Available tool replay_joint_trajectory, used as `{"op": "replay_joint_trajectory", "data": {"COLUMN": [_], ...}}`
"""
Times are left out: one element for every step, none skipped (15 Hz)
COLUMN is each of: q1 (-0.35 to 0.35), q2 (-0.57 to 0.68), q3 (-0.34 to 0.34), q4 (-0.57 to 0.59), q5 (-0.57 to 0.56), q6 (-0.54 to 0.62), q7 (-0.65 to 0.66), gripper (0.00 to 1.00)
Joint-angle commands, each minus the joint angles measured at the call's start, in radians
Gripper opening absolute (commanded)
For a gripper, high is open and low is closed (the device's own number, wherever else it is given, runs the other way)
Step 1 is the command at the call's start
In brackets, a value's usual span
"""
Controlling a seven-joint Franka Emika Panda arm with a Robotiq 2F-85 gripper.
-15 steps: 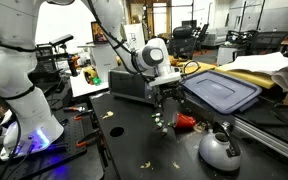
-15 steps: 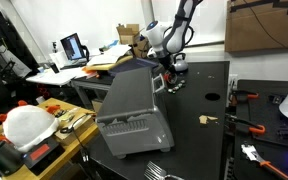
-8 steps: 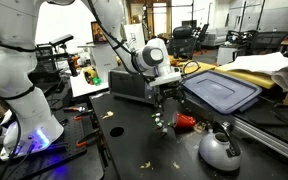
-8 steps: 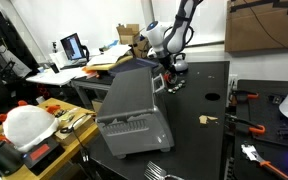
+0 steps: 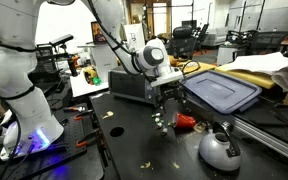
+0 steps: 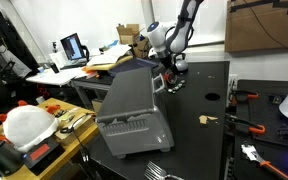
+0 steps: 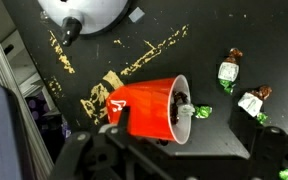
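Note:
A red plastic cup [image 7: 144, 105] lies on its side on the black table, its mouth to the right, with wrapped candy inside the rim. In an exterior view the cup [image 5: 187, 122] lies just right of my gripper [image 5: 163, 101]. In the wrist view my gripper [image 7: 174, 152] is open and empty, hovering just above the cup without touching it. Three wrapped candies lie loose by the cup's mouth: a green one [image 7: 201, 112] and two white and brown ones [image 7: 229, 70] [image 7: 252, 102]. In an exterior view my gripper [image 6: 168, 76] hangs behind the grey box.
A white kettle-like dome [image 5: 220, 150] [image 7: 89, 12] stands close by the cup. A grey box stands near it. A blue-grey bin lid [image 5: 222, 92] lies behind. Tools [image 6: 252, 125] and scraps lie on the table.

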Motion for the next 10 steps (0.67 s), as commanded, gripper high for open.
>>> {"op": "replay_joint_trajectory", "data": {"q1": [0.003, -0.008, -0.003, -0.003, -0.003, -0.003, -0.003, -0.003, 0.003, 0.031], "q2": [-0.016, -0.026, -0.001, -0.001, -0.001, -0.001, -0.001, -0.001, 0.005, 0.011], "q3": [-0.006, 0.009, 0.004, 0.004, 0.004, 0.004, 0.005, 0.005, 0.000, -0.024], "q4": [-0.013, -0.022, 0.001, 0.001, 0.001, 0.001, 0.001, 0.001, -0.011, -0.023], "q5": [-0.030, 0.000, -0.010, -0.009, -0.008, -0.008, -0.008, -0.008, -0.026, -0.073], "q6": [-0.004, -0.013, -0.004, -0.004, -0.004, -0.004, -0.004, -0.004, 0.021, 0.036], "q7": [-0.001, -0.015, 0.000, 0.000, 0.000, 0.000, 0.000, 0.000, 0.017, 0.082], "gripper": [1.00, 1.00, 1.00, 1.00, 1.00, 1.00, 1.00, 1.00, 1.00, 1.00]}}
